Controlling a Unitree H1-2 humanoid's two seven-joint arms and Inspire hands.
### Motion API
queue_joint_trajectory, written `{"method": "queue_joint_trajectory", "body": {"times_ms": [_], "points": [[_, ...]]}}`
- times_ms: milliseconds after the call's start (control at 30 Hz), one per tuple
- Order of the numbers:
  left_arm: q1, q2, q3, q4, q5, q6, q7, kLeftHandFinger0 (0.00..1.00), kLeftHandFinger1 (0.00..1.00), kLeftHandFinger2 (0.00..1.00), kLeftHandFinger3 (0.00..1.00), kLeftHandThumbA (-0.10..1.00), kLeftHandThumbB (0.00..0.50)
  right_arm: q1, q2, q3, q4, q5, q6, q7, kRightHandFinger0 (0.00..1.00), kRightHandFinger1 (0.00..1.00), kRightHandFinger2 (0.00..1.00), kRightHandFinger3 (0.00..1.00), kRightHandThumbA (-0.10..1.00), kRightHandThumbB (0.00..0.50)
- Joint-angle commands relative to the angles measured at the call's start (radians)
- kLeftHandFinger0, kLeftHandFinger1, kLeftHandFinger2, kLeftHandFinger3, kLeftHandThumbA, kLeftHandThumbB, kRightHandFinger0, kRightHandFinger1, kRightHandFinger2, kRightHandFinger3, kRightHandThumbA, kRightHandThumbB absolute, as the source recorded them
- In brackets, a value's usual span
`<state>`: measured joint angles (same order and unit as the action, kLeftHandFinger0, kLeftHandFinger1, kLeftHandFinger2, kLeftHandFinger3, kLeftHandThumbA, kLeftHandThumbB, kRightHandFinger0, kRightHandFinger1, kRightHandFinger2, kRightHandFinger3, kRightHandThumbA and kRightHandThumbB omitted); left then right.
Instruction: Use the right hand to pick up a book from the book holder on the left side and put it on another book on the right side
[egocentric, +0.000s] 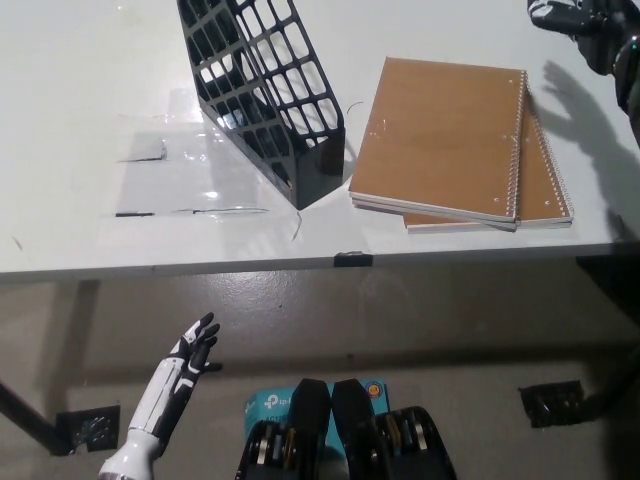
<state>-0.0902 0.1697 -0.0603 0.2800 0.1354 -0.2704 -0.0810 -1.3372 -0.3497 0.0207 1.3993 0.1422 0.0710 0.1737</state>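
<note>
A: Which step is in hand?

B: The placing looks done. The top book (440, 135) is seen lying flat on the lower book (545, 190), skewed against it, so that only a strip of the lower one shows at the right and along the near edge. Both lie on the table (80, 60), right of the holder (265, 95).

A: Is the book held by anything?

B: No. The right hand (575, 20) is seen at the top right corner, clear of both books, with nothing in it; only its shadow falls across the table beside them. Its fingers appear spread, though part of it is cut off by the frame.

A: And the holder?

B: It stands tilted on the table, and no book can be made out inside it.

A: The left hand (185, 365)?

B: It is held low, below the table edge, released, fingers apart, grasping nothing.

A: What is called for next?

B: Little, by this judgement: the right arm would be drawn back. The skew of the stack might be squared, if neatness is wanted.
</note>
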Motion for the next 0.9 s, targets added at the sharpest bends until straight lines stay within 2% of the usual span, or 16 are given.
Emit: {"method": "queue_joint_trajectory", "body": {"times_ms": [0,33,133,167,333,400,433,500,567,633,733,800,833,867], "points": [[-0.020,0.007,0.005,-0.011,-0.007,-0.030,0.004,0.79,0.95,0.95,0.98,1.00,0.154,-0.046,-0.037,0.010,-0.007,-0.036,-0.016,0.039,1.00,1.00,1.00,1.00,0.45,0.333],[-0.024,0.007,0.005,-0.006,-0.004,-0.039,0.006,0.79,0.95,0.95,0.98,1.00,0.153,-0.048,-0.040,0.010,-0.007,-0.040,-0.023,0.041,1.00,1.00,1.00,1.00,0.47,0.344],[-0.025,0.008,0.006,-0.008,0.004,-0.036,0.013,0.79,0.94,0.94,0.98,1.00,0.147,-0.056,-0.052,-0.010,-0.008,-0.027,-0.028,0.041,1.00,1.00,1.00,1.00,0.44,0.316],[-0.022,0.007,0.008,-0.016,-0.002,-0.027,0.010,0.79,0.94,0.94,0.98,1.00,0.150,-0.065,-0.057,-0.016,-0.018,-0.024,-0.029,0.032,1.00,1.00,1.00,1.00,0.42,0.291],[-0.035,0.007,0.015,-0.019,-0.017,-0.020,0.002,0.79,0.94,0.95,0.99,1.00,0.145,-0.095,-0.076,-0.048,-0.103,-0.010,-0.088,0.031,1.00,1.00,1.00,1.00,0.49,0.322],[-0.058,0.011,0.018,-0.016,-0.015,-0.016,0.003,0.81,0.95,0.96,1.00,1.00,0.149,-0.067,-0.087,-0.063,-0.315,0.003,-0.089,0.062,1.00,1.00,1.00,1.00,0.59,0.346],[-0.069,0.012,0.019,-0.018,-0.016,-0.008,0.002,0.82,0.95,0.97,1.00,1.00,0.156,-0.029,-0.087,-0.078,-0.494,0.020,-0.043,0.064,1.00,1.00,1.00,1.00,0.59,0.358],[-0.102,0.014,0.021,-0.003,-0.019,-0.026,0.003,0.83,0.98,1.00,1.00,1.00,0.128,0.032,-0.082,-0.101,-0.811,0.057,0.046,0.059,1.00,1.00,1.00,1.00,0.59,0.338],[-0.130,0.014,0.027,0.009,-0.031,-0.032,0.002,0.87,1.00,1.00,1.00,1.00,0.137,0.081,-0.088,-0.100,-1.059,0.076,0.110,0.066,1.00,1.00,1.00,1.00,0.66,0.375],[-0.149,0.013,0.030,0.016,-0.036,-0.039,0.004,0.91,1.00,1.00,1.00,1.00,0.137,0.133,-0.102,-0.093,-1.291,0.102,0.173,0.084,1.00,1.00,1.00,1.00,0.69,0.389],[-0.176,0.023,0.034,0.019,-0.043,-0.041,-0.004,0.99,1.00,1.00,1.00,1.00,0.157,0.209,-0.135,-0.078,-1.564,0.140,0.222,0.112,1.00,1.00,1.00,1.00,0.73,0.379],[-0.188,0.026,0.038,0.022,-0.051,-0.040,-0.007,1.00,1.00,1.00,1.00,1.00,0.154,0.253,-0.147,-0.078,-1.676,0.178,0.231,0.123,1.00,1.00,1.00,1.00,0.70,0.353],[-0.202,0.031,0.040,0.028,-0.056,-0.042,-0.011,1.00,1.00,1.00,1.00,1.00,0.155,0.297,-0.166,-0.072,-1.774,0.199,0.226,0.135,1.00,1.00,1.00,1.00,0.72,0.323],[-0.210,0.035,0.041,0.030,-0.057,-0.040,-0.014,1.00,1.00,1.00,1.00,1.00,0.154,0.321,-0.170,-0.074,-1.824,0.221,0.236,0.133,1.00,1.00,1.00,1.00,0.73,0.317]]}}
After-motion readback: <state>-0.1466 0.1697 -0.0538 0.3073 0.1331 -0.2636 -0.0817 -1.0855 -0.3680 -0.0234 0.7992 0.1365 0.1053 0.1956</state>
